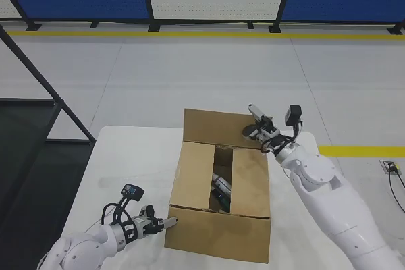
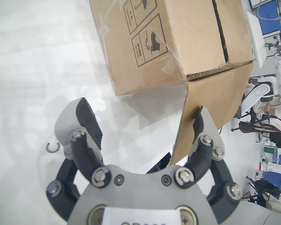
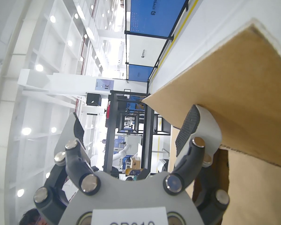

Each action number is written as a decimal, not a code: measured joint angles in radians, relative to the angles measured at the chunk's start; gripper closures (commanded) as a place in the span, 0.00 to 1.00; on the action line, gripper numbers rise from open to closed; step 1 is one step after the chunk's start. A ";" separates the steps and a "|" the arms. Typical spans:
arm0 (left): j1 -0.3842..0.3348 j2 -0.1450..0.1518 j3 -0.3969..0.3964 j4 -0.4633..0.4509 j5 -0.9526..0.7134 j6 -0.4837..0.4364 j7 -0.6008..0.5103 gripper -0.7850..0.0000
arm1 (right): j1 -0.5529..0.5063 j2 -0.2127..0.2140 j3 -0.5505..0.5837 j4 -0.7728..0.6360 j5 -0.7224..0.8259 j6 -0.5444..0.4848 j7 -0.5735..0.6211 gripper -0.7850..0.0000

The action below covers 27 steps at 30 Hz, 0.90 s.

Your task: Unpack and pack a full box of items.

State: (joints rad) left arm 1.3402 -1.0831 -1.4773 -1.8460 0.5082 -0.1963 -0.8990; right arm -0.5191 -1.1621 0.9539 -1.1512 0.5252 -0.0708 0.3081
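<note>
top view: the cardboard box (image 1: 219,196) stands on the white table (image 1: 131,169), in the lower middle of the frame. its two side flaps are folded partly inward, and the dark gap between them shows items (image 1: 221,189) inside. the far flap (image 1: 212,128) stands up, and the near flap (image 1: 219,236) sticks out toward the front. the left gripper (image 1: 163,223) is at the lower left, at the near flap's corner. the right gripper (image 1: 256,125) is at the upper right, by the far flap's corner.

left wrist view: the left gripper (image 2: 142,108) is spread wide, with one finger (image 2: 197,122) touching the near flap's (image 2: 213,90) edge. a small c-shaped ring (image 2: 52,147) lies on the table beside it.

right wrist view: the right gripper (image 3: 134,113) is spread too, gripping nothing. one finger (image 3: 189,125) lies against the far flap (image 3: 236,90).
</note>
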 measured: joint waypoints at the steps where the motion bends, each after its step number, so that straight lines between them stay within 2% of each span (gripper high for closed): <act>1: 0.000 0.000 0.000 0.000 0.000 0.000 0.000 0.00 | 0.016 -0.007 -0.012 0.021 -0.008 0.011 -0.012 0.00; 5: 0.000 0.000 0.000 0.000 0.000 0.000 0.000 0.00 | 0.085 -0.040 -0.064 0.117 -0.033 0.047 -0.045 0.00; 13: 0.000 0.000 0.000 0.000 0.000 0.000 0.000 0.00 | 0.156 -0.094 -0.131 0.248 -0.073 0.072 -0.085 0.00; 27: 0.000 0.000 0.000 0.000 0.000 0.000 0.000 0.00 | 0.214 -0.167 -0.183 0.392 -0.090 0.088 -0.028 0.00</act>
State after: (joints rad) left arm 1.3402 -1.0831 -1.4773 -1.8460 0.5082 -0.1963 -0.8990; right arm -0.3053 -1.3292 0.7713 -0.7588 0.4356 0.0176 0.2802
